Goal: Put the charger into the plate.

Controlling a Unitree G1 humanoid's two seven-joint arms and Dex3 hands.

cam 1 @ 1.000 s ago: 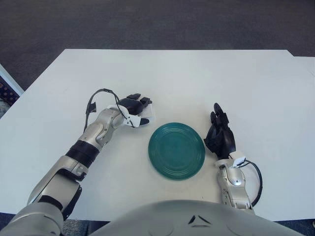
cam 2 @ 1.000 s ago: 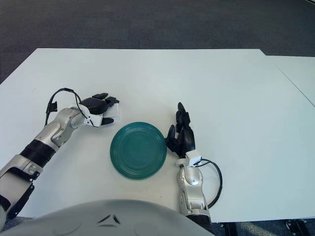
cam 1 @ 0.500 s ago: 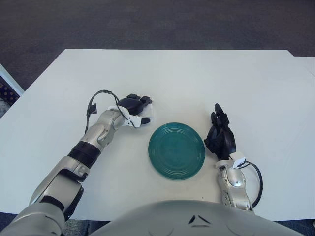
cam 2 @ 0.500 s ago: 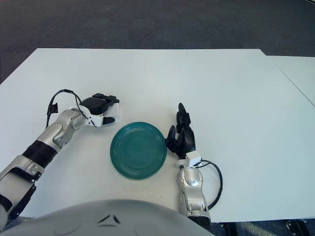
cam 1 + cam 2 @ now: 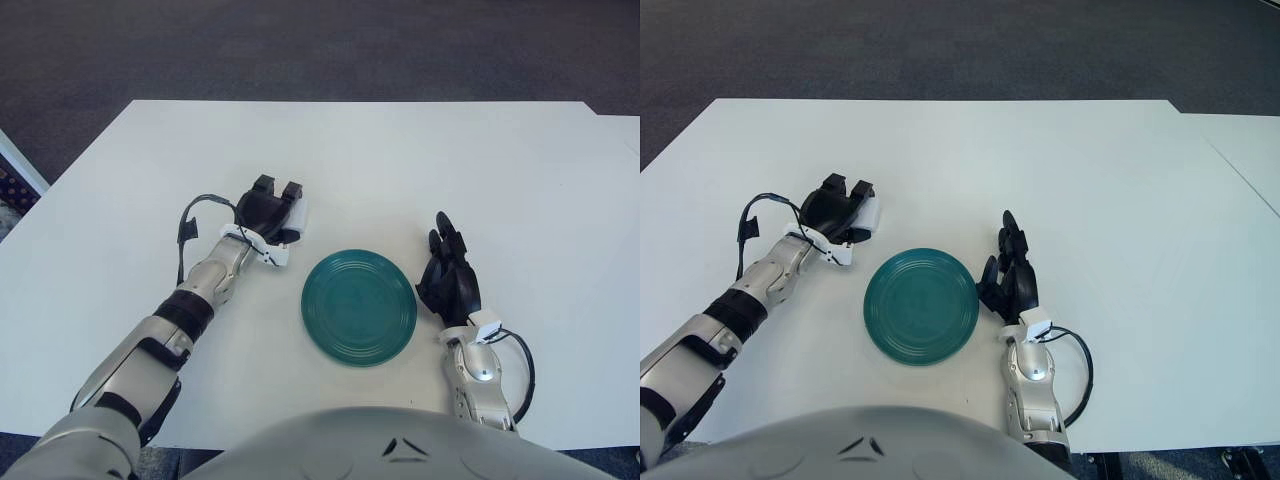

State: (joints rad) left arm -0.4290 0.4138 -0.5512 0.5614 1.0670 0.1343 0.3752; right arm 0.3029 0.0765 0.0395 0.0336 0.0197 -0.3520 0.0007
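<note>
Lying on the white table, the white charger is covered by the left hand, whose fingers are curled about it; whether it is lifted cannot be told. The green plate is seen near, in the middle. Beside the plate's right rim, the right hand is held with fingers relaxed, holding nothing.

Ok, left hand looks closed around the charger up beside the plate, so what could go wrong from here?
The left hand covers most of the white charger; only an edge shows, so the grip may be shallow and it could slip on lifting. The green plate is shallow-rimmed, so a drop from height might bounce the charger out. The right hand shows close beside the plate's right edge; an overshoot could bump it.
</note>
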